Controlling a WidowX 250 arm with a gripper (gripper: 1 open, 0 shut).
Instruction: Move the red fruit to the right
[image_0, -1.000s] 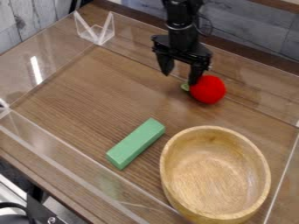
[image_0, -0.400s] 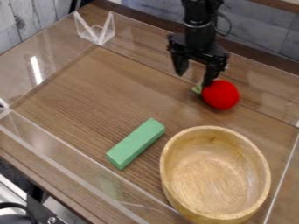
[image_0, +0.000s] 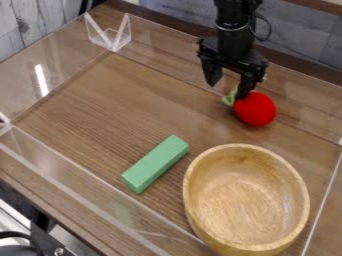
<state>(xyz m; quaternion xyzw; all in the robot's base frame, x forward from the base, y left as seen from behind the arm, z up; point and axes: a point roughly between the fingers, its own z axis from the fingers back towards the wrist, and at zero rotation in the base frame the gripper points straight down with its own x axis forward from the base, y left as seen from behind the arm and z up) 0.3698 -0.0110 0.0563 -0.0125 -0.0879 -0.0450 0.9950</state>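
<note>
1 arm over wood-grain table (image_0: 120, 110), black gripper (image_0: 234, 88) pointing straight down, fingers spread, pinching nothing. Red fruit (image_0: 255, 109) on table just below-right of fingertips, green leaf part facing gripper; contact between fingertip and fruit unclear. Green block (image_0: 156, 163) lies flat, well apart toward front. Wooden bowl (image_0: 246, 196) at front right, near block, empty.
</note>
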